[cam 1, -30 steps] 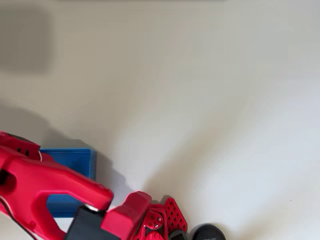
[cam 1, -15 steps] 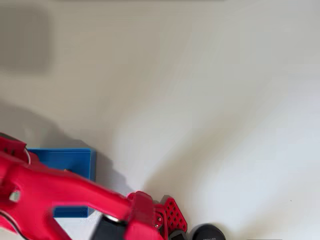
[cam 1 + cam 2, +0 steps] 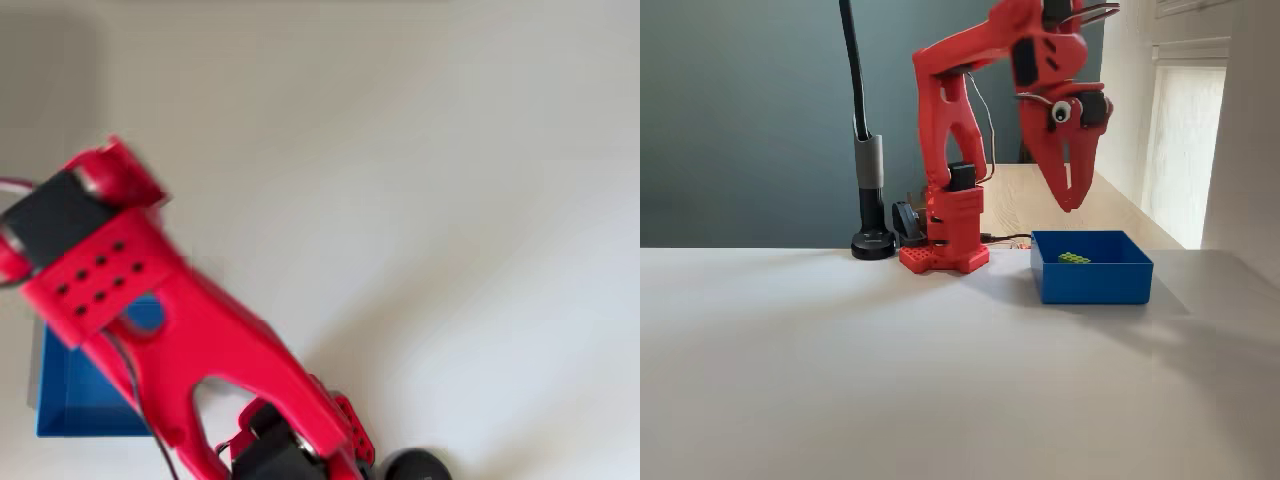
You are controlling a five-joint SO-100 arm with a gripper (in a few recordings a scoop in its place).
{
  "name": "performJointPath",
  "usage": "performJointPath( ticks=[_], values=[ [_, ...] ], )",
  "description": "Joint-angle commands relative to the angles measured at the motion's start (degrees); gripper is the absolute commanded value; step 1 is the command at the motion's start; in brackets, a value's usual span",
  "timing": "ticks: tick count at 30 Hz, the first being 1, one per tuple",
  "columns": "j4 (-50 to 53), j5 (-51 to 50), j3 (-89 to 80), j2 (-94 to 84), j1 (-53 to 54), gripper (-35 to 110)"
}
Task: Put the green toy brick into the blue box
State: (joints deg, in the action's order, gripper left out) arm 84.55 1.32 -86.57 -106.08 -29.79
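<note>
The green toy brick [image 3: 1073,258] lies on the floor of the blue box [image 3: 1090,282], toward its back left, in the fixed view. My red gripper [image 3: 1072,203] hangs point-down well above the box, over the brick. Its jaws taper together to a tip with only a thin slit between them, and they hold nothing. From overhead, my red arm lies across the blue box [image 3: 70,405] at the lower left and hides the brick.
A black pole on a round foot [image 3: 872,243] stands left of my red base [image 3: 945,255]; the foot [image 3: 415,466] also shows at the bottom edge of the overhead view. The white table stretches bare in front of and left of the box.
The arm has risen and swung toward the top of the overhead view. Its wrist now sits above the box's far side, and the box's left part has come into sight.
</note>
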Motion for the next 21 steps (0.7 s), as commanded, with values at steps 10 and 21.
performJointPath(
  ticks=[10, 21],
  values=[
    [-11.3, -0.5, -9.1, -7.5, 21.9, 0],
    [-23.6, 1.8, -36.6, -28.7, 27.2, 0]
  ],
)
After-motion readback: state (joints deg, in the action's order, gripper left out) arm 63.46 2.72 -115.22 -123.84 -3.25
